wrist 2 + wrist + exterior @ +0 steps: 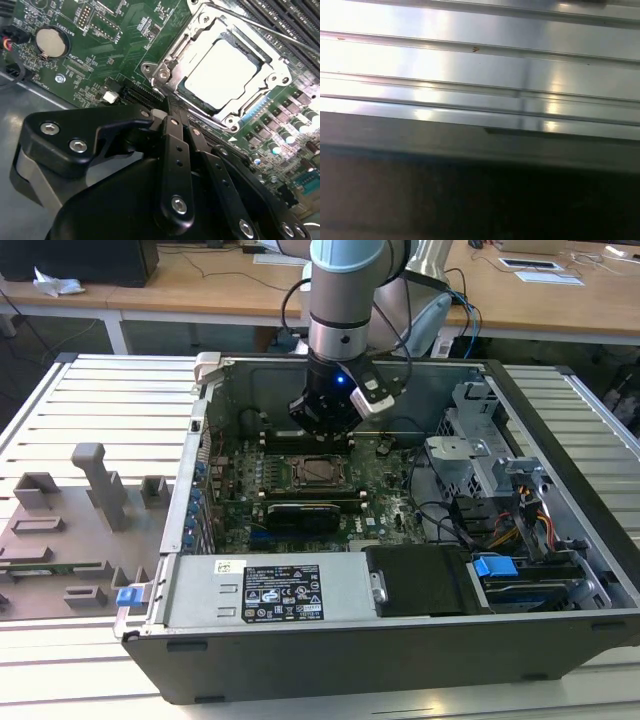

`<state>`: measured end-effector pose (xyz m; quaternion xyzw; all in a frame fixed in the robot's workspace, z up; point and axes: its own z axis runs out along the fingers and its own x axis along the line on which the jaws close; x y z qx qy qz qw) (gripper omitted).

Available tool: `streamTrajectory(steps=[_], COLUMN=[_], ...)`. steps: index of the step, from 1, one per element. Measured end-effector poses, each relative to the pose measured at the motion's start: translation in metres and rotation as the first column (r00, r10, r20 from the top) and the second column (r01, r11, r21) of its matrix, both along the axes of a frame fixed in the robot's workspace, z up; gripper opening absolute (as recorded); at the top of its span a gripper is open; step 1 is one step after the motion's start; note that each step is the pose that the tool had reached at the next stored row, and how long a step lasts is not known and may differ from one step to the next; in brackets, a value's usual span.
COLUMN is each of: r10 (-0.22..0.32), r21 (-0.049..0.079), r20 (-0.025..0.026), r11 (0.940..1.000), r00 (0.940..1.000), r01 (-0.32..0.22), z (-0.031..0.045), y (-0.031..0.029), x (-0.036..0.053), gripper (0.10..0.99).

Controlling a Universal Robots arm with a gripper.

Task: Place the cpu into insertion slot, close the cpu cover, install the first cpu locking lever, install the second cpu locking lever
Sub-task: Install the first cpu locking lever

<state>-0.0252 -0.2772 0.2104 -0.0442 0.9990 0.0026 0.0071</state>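
Dull silver is the thing to watch: the cpu (pixel 222 75) lies flat in the insertion slot (pixel 250 107), with the cpu cover (pixel 200 30) folded down around it so the chip shows through the cover's big window. Judging by that, the placing and the closing are done, and the work now sits at the levers.

Going from the exterior view's left: grey fixture blocks (pixel 100 485) stand on the slatted worktop (pixel 90 405), well apart from the action. Then the open computer case (pixel 330 660), the green motherboard (pixel 235 465) on its floor, and the arm dropping straight down into it.

The gripper (pixel 325 430) hangs just off one edge of the socket, low over the board. In the second wrist view the gripper (pixel 175 117) has its jaws drawn narrow, tips almost together and holding nothing, right at a corner of the cover's frame. That pinched pose looks suited to pushing a thin wire lever, not to grasping. A slim lever rod (pixel 265 30) runs along the far side of the socket, beyond the jaws.

Room is tight. A round coin battery (pixel 51 41) sits off to one side of the jaws, memory slots (pixel 295 17) line up beyond the socket, and the case wall rises close behind the arm.
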Motion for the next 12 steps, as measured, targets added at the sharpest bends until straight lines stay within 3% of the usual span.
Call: streamTrajectory(steps=[12], r10=[0.000], r21=[0.000], r20=[-0.0001], r11=[1.0000], r00=[1.0000], r01=[0.000], z=[0.0001], y=[-0.0230], x=[-0.0001], gripper=[0.106])
